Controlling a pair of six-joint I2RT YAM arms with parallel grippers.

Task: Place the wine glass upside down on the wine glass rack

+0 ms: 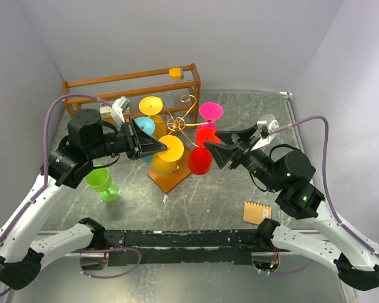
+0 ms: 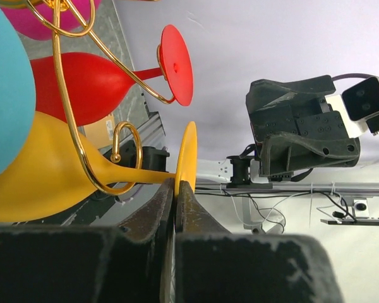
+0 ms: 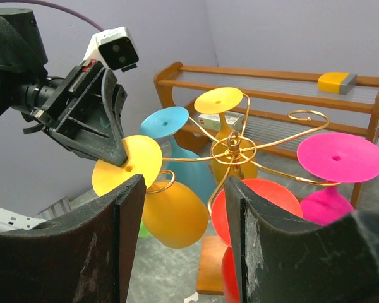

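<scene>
An orange-yellow wine glass (image 1: 172, 148) hangs upside down on the gold wire wine glass rack (image 1: 180, 122). Its stem sits in a curled arm (image 2: 126, 140) and its bowl (image 3: 177, 214) points down. My left gripper (image 2: 175, 184) is shut on the edge of the glass's round foot (image 2: 188, 151), reaching in from the left (image 1: 162, 146). To the right of the rack my right gripper (image 1: 215, 154) stands open and empty, and its fingers (image 3: 129, 221) frame the rack. Yellow, blue, pink and red glasses hang from the other arms.
A green glass (image 1: 101, 182) stands upright on the table under my left arm. The rack's wooden base (image 1: 169, 179) lies below the glasses. A brown slatted shelf (image 1: 132, 85) with a yellow block (image 1: 175, 72) runs along the back. A small notepad (image 1: 257, 213) lies at front right.
</scene>
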